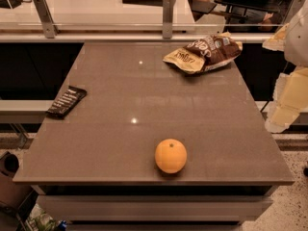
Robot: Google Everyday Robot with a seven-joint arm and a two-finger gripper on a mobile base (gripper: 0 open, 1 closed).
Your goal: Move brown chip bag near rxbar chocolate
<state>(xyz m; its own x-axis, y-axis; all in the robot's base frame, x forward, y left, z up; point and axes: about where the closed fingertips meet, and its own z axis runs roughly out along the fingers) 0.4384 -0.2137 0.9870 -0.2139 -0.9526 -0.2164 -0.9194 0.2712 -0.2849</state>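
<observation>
The brown chip bag (204, 53) lies crumpled at the far right corner of the grey table (144, 105), dark brown and pale yellow with white lettering. The rxbar chocolate (66, 101), a small flat black bar with white lettering, lies at the table's left edge, about halfway back. My gripper (285, 110) hangs at the right edge of the camera view, beyond the table's right side, to the right of the chip bag and nearer the camera. It touches nothing.
A round orange (170, 156) sits near the table's front edge, slightly right of centre. A white counter with metal posts (167, 14) runs behind the table. A dark bin (9, 177) stands on the floor at the lower left.
</observation>
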